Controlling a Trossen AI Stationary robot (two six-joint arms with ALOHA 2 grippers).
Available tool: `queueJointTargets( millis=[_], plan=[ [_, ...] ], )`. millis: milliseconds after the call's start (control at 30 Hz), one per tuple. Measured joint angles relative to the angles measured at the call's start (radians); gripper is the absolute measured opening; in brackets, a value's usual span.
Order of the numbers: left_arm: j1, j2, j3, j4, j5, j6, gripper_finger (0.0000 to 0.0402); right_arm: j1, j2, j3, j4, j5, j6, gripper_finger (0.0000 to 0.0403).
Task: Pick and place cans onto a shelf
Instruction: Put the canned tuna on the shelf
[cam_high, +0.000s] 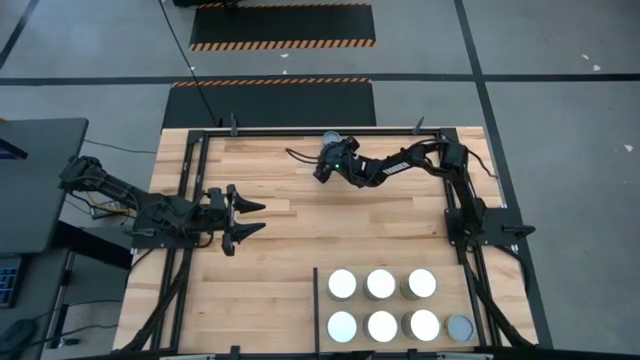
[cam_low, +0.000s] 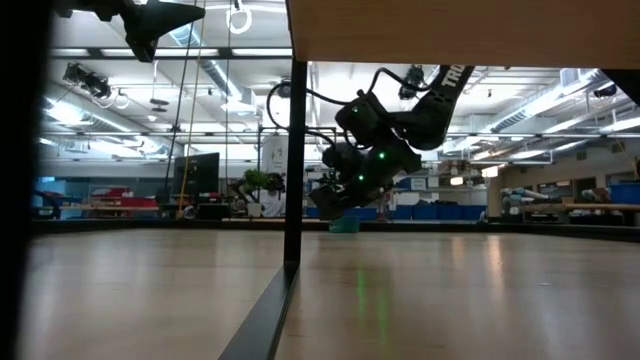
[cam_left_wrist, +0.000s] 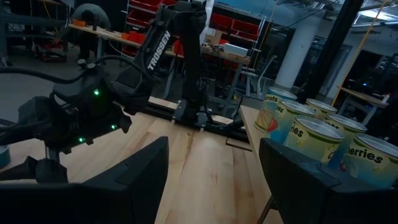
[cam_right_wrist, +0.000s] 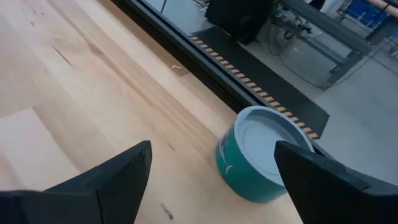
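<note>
Light-wood table (cam_high: 280, 190), black bars edging it, with the shelf (cam_high: 320, 330) section sitting at its near right corner and holding seven cans (cam_high: 381, 284) in two rows (one at the row's end dull blue-grey, the rest bright-topped). Right gripper (cam_high: 322, 162) is hovering at the far edge, jaws spread wide and holding nothing, just short of a lone teal can (cam_right_wrist: 256, 154) standing upright beside the far bar. Left gripper (cam_high: 245, 217) is waiting mid-left above the boards, fingers parted and empty, pointing straight across the table to the right.

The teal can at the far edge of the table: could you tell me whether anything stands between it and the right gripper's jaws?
Nothing visible does. The right gripper is open, with only bare wood between it and the teal can.
</note>
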Motion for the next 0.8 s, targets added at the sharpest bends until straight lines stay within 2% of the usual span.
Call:
queueJointTargets(
  millis=[333, 800],
  plan=[
    [0.0, 0.0, 0.0, 0.0, 0.0, 0.0, 0.0256, -0.083, 0.0, 0.002, -0.037, -0.203, 0.09, 0.0348],
    [0.0, 0.0, 0.0, 0.0, 0.0, 0.0, 0.0256, -0.005, 0.003, -0.001, -0.091, -0.223, 0.081, 0.0348]
  ],
)
